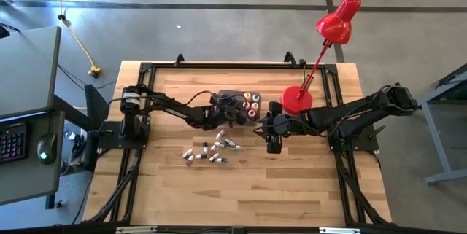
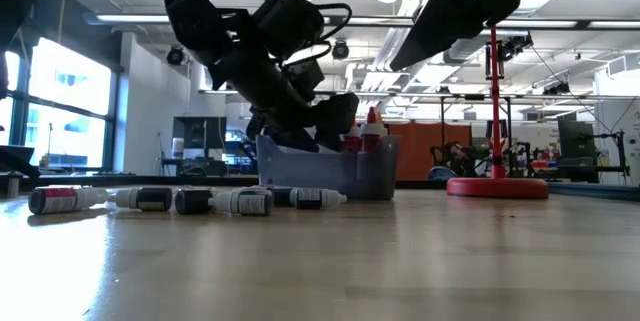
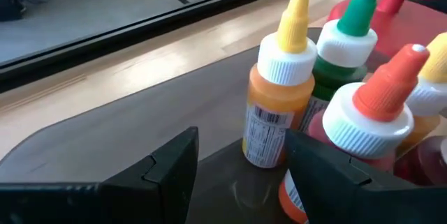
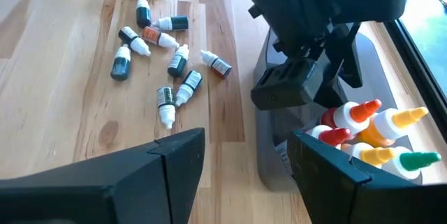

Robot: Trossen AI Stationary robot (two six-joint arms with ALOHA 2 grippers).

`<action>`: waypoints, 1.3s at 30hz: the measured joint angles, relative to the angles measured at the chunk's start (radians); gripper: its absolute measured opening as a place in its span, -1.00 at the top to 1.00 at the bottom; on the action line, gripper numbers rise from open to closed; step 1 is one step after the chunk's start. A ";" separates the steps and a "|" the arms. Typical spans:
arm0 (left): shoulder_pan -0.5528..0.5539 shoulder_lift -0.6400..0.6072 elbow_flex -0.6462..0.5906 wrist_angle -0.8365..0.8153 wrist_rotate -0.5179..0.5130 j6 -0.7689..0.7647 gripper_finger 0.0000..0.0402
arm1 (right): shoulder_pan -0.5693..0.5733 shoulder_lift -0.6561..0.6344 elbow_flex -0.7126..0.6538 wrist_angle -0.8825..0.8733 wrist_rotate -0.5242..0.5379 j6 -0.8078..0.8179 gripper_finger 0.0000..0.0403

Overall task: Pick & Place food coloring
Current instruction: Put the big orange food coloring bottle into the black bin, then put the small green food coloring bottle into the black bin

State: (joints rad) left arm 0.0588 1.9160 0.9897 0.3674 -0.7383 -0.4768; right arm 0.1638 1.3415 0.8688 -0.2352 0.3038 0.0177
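The dark grey bin (image 1: 228, 97) stands mid-table, with several upright dropper bottles (image 1: 252, 105) in its right end, their tips yellow (image 3: 279, 91), green (image 3: 349, 32) and orange-red (image 3: 374, 116). Several small loose vials (image 1: 208, 150) lie on their sides on the wood in front of the bin; they also show in the right wrist view (image 4: 164, 56). My left gripper (image 1: 235, 114) is open, level with the bin's rim, beside the standing bottles. My right gripper (image 1: 271, 141) is open and empty above the table (image 4: 248, 175), just right of the bin.
A red desk lamp's round base (image 1: 296, 100) stands right of the bin, and its stem leans toward the far right. The loose vials lie in a row at the left in the low view (image 2: 150, 199). Bare wood lies along the near side of the table (image 1: 241, 190).
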 joint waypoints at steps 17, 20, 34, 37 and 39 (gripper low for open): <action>-0.002 -0.012 0.001 0.038 -0.032 0.106 -0.04 | 0.000 0.000 0.000 -0.003 -0.001 0.000 0.01; -0.002 -0.032 -0.001 -0.003 -0.036 0.121 -0.04 | 0.000 0.000 0.000 -0.008 -0.014 0.005 0.01; -0.159 -0.413 0.188 -0.716 0.080 0.215 -0.04 | 0.062 0.000 0.000 0.051 -0.168 0.008 0.01; -0.205 -0.471 0.280 -0.961 0.152 0.097 -0.04 | 0.100 0.001 0.000 0.066 -0.163 0.008 0.01; -0.234 -0.487 0.327 -1.116 0.171 0.028 -0.04 | 0.125 0.013 0.000 0.101 -0.155 0.021 0.01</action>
State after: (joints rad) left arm -0.1749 1.4290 1.3166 -0.7491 -0.5673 -0.4486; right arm 0.2885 1.3540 0.8688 -0.1345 0.1484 0.0384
